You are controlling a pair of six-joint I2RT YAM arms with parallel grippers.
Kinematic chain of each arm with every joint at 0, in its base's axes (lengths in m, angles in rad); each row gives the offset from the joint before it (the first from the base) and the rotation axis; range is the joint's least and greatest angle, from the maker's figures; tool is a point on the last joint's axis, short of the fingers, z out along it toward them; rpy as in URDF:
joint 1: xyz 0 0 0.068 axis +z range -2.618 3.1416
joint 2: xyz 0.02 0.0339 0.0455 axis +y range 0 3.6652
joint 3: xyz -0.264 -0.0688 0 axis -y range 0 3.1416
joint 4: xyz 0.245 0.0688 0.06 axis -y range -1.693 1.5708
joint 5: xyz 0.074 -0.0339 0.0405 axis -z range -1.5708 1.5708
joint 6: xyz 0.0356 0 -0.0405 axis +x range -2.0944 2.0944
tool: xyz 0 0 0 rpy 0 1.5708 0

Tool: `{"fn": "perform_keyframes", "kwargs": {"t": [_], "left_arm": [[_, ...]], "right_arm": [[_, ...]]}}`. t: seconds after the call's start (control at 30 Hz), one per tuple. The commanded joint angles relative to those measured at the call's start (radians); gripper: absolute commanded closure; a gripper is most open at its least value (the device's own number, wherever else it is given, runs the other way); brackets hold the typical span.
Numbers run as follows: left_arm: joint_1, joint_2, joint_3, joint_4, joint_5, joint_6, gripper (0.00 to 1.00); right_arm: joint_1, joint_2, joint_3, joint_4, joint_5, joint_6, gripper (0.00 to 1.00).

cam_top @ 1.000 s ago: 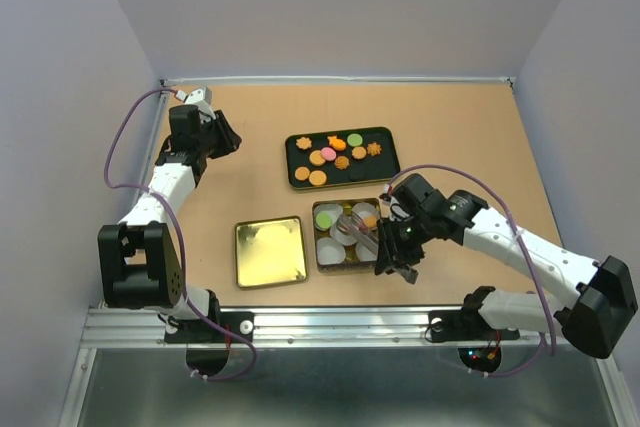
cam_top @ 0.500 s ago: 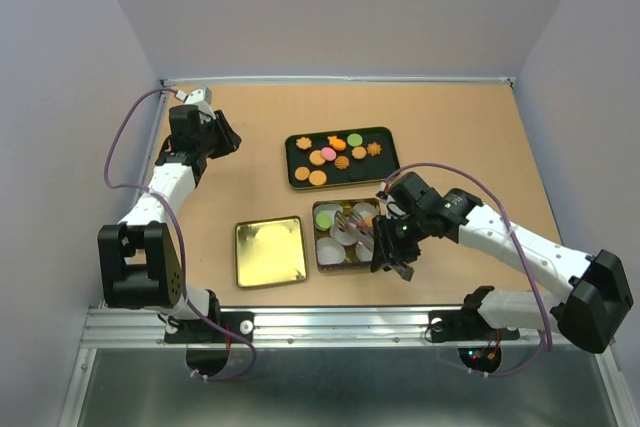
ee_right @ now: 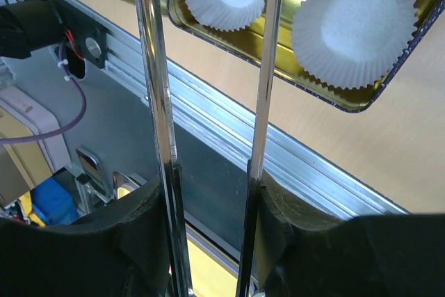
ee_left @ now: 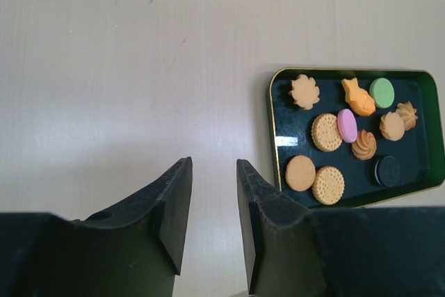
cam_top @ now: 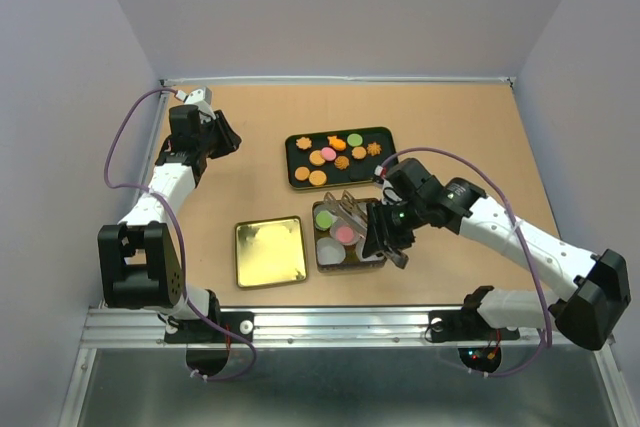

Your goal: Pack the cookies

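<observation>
Several cookies, orange, pink and green, lie on a black tray (cam_top: 385,169), also in the left wrist view (ee_left: 417,172). A gold tin (cam_top: 350,261) holds white paper cups; a green cookie (cam_top: 324,218) and a pink cookie (cam_top: 345,234) lie in two of them. My right gripper (cam_top: 385,237) hangs over the tin's right side, shut on metal tongs (cam_top: 345,209) whose arms (ee_right: 149,67) point over the cups (ee_right: 354,29). I cannot see anything between the tong tips. My left gripper (cam_top: 225,135) is open and empty at the far left; its fingers (ee_left: 174,206) are above bare table.
The tin's gold lid (cam_top: 270,252) lies flat left of the tin. A metal rail (cam_top: 330,322) runs along the table's near edge, close to the tin. Grey walls close off the left, far and right sides.
My right gripper has moved left and away from the near edge, swinging the tongs toward the tin's far-left corner. A pink cookie now shows in a middle cup. The left arm has not moved.
</observation>
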Motion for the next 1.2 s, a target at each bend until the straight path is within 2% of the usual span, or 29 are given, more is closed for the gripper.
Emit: {"fn": "perform_keyframes", "kwargs": {"t": [0.0, 0.13, 0.27, 0.47, 0.77, 1.17], "left_arm": [[-0.004, -0.040, 0.007, 0.012, -0.003, 0.013, 0.58], [-0.004, -0.040, 0.009, 0.012, 0.000, 0.013, 0.57], [-0.004, -0.040, 0.007, 0.012, -0.002, 0.013, 0.58], [-0.004, -0.035, 0.009, 0.012, 0.009, 0.011, 0.57], [-0.004, -0.038, 0.010, 0.017, 0.030, -0.001, 0.58], [-0.005, -0.034, 0.010, 0.021, 0.053, -0.007, 0.58]], "right_arm": [[0.008, 0.013, 0.111, -0.005, 0.040, -0.031, 0.53], [0.008, 0.067, 0.222, -0.043, 0.132, -0.064, 0.52], [0.005, 0.198, 0.373, -0.077, 0.230, -0.108, 0.52], [-0.034, 0.344, 0.484, -0.077, 0.253, -0.162, 0.52], [-0.143, 0.525, 0.598, -0.075, 0.219, -0.219, 0.51], [-0.166, 0.680, 0.650, -0.058, 0.159, -0.249, 0.52]]}}
